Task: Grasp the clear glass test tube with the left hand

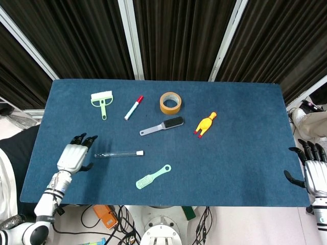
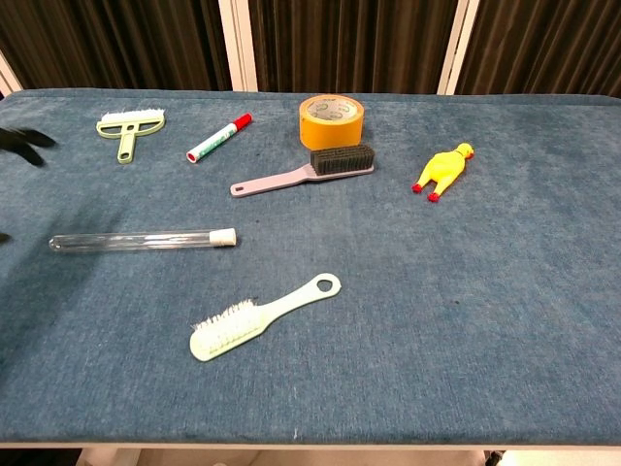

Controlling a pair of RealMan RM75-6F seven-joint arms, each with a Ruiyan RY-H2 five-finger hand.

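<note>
The clear glass test tube [image 1: 118,153] [image 2: 142,240] lies flat on the blue cloth, its white cap pointing right. My left hand [image 1: 72,156] hovers over the table just left of the tube's closed end, open, fingers spread and pointing away from me; only its dark fingertips [image 2: 21,141] show at the left edge of the chest view. My right hand [image 1: 315,175] hangs open off the table's right edge, far from the tube.
A mint long-handled brush [image 1: 152,176] lies just in front of the tube. Behind it are a grey brush [image 1: 162,126], a red-capped marker [image 1: 133,107], a mint scraper brush [image 1: 102,101], a tape roll [image 1: 170,102] and a yellow rubber chicken [image 1: 205,124].
</note>
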